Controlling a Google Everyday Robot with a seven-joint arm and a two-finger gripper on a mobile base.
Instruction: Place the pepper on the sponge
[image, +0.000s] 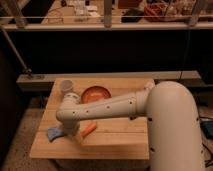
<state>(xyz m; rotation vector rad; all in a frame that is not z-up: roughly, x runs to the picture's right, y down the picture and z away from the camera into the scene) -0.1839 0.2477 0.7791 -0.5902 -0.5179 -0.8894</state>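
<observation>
Pepper (89, 129) lies flat on the wooden desk (120, 135), a slim orange piece with its long axis running from 7 o'clock to 1 o'clock. It sits in the front half of the desk, left of centre, at 6 o'clock from the round orange-red bowl (96, 93) and apart from it. The sponge (54, 132), a light-blue pad, lies at 9 o'clock from the pepper, near the desk's front-left corner. The 2 do not touch, and the arm's wrist stands between them.

In the 1 camera view, the white arm (115, 105) reaches from its large rounded body at 3 o'clock across the desk toward 9 o'clock, then bends downward at the wrist. The pincer (76, 139) hangs below that wrist, low over the desk, between sponge and pepper and just beside the pepper's lower end. Its fingers are spread apart and hold nothing; the pepper rests on the wood outside them. The wrist covers the sponge's right edge, so whether the pincer touches the sponge cannot be told.

A pale cup (66, 86) stands upright at 10 o'clock from the bowl, just beside it, toward the desk's rear-left corner.
</observation>
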